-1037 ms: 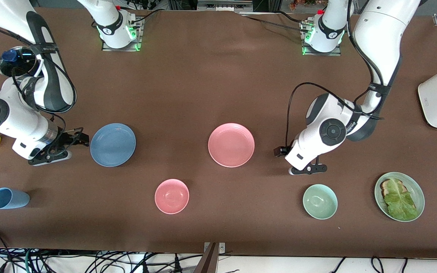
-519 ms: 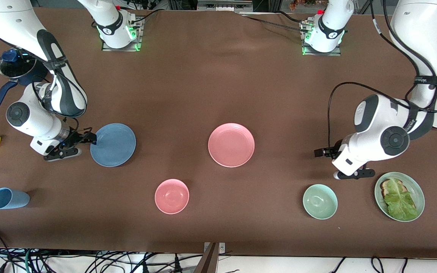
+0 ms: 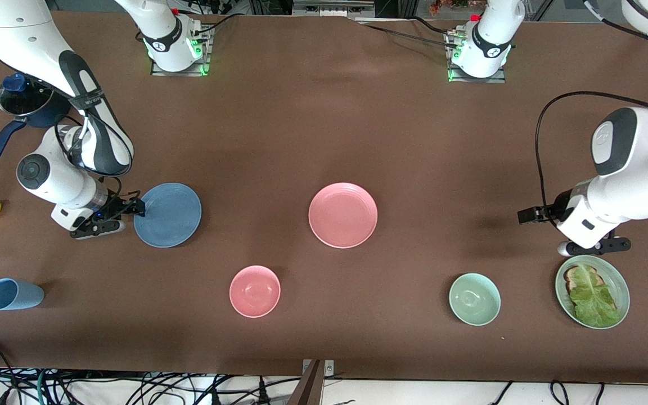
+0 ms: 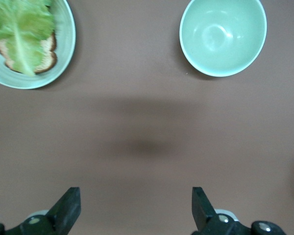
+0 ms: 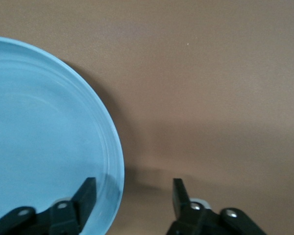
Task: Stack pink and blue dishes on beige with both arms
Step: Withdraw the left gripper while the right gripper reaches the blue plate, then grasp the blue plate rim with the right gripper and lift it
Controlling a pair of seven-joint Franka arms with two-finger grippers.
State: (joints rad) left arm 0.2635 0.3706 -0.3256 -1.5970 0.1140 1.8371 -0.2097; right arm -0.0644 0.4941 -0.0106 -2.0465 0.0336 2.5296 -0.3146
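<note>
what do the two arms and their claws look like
Both arms are glossy white, rounded and jointed, with black bands, round dark grey joint caps and looping black cables. Each base has a black ring, small red top and green lights. The right claw and left claw are black two-finger types; a white bar sticks out beside each wrist.

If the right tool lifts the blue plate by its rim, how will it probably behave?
The blue plate looks stiff and glazed, so it may slip between the fingers straddling its rim. Held at one edge, it will probably tilt downward. Flat and round, it should not roll.
</note>
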